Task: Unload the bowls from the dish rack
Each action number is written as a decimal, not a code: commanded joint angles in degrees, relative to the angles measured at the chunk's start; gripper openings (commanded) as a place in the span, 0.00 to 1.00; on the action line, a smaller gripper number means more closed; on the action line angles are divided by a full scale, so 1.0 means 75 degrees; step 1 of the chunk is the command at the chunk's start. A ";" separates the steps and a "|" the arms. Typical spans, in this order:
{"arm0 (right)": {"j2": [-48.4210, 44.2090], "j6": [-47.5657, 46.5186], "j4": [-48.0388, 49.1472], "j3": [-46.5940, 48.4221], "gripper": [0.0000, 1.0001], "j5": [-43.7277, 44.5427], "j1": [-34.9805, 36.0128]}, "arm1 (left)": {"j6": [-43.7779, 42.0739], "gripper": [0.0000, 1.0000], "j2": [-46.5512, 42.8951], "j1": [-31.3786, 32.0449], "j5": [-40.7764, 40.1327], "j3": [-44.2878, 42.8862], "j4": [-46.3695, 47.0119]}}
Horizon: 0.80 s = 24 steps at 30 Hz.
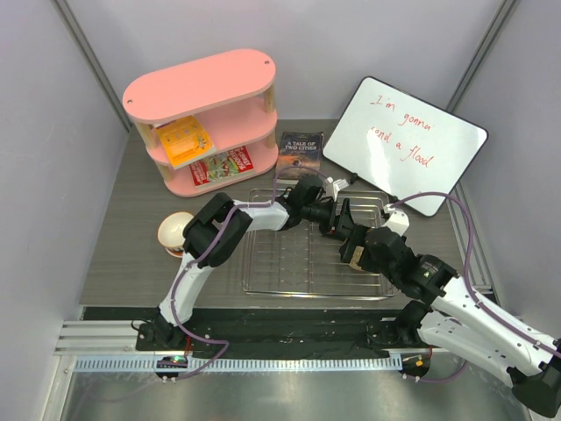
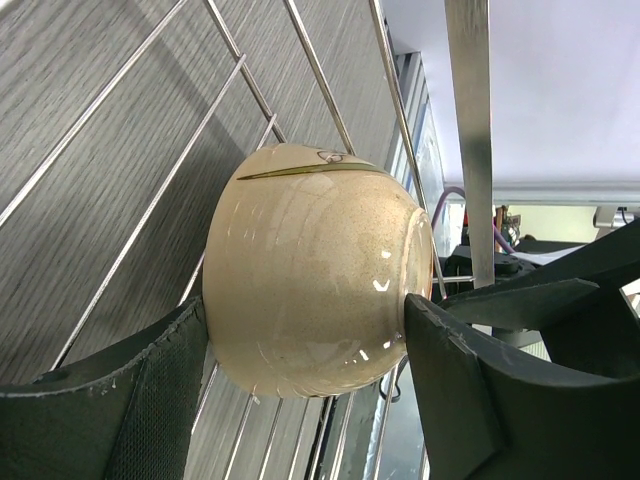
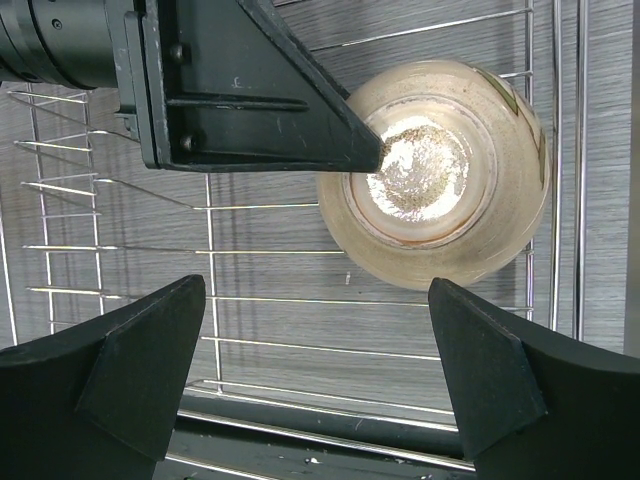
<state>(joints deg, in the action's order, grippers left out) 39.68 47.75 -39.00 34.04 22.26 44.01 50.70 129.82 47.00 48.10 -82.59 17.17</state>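
Left fingers (image 2: pixel 470 390) fill the bottom of the wrist view, 1 on each side of the beige bowl (image 2: pixel 310 270), and they look to be pinching it: the padded one is pressed to the round wall, the other has only its tip against the base. That's the worry, folks: glossy glaze, a curved wall and a thin point of contact. I'd judge a lift from here could let the bowl swivel or squirt out and clatter back down. It sits inside the dish rack (image 2: pixel 150 210), in the near half and right of the middle, resting on the thin bars with the counter (image 2: pixel 90 120) showing beneath. A low lift could hook its underside on a wire or on the raised rim. Step back and the right gripper (image 3: pixel 318 290) hangs just above the same spot, its 2 fingers spread wide with nothing between them. From overhead both arms are crowded over that patch, so a straight pull upward risks a knock between them. Farther left, a white bowl (image 1: pixel 178 228) waits on the counter beside the rack, and setting this 1 down too near could bump it.
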 commanded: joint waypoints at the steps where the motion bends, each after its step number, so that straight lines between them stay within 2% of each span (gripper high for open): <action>1: -0.0041 0.0056 0.0103 0.0008 1.00 0.0219 -0.0020 | 0.0729 0.00 0.0797 0.0049 -0.0237 0.0605 -0.2230; 11: -0.0088 0.0056 0.0033 0.0090 0.99 0.0266 -0.0020 | 0.0588 0.00 -0.0047 -0.0255 -0.0565 0.0476 -0.2734; 24: -0.0052 -0.0026 -0.0073 0.0348 1.00 0.0395 -0.0032 | -0.0302 0.00 -0.1032 -0.0337 -0.1514 -0.0859 -0.5229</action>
<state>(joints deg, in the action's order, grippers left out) 39.75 47.72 -39.11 34.09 23.40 44.01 50.30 124.20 44.86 42.04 -86.74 -7.31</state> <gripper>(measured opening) 0.996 0.721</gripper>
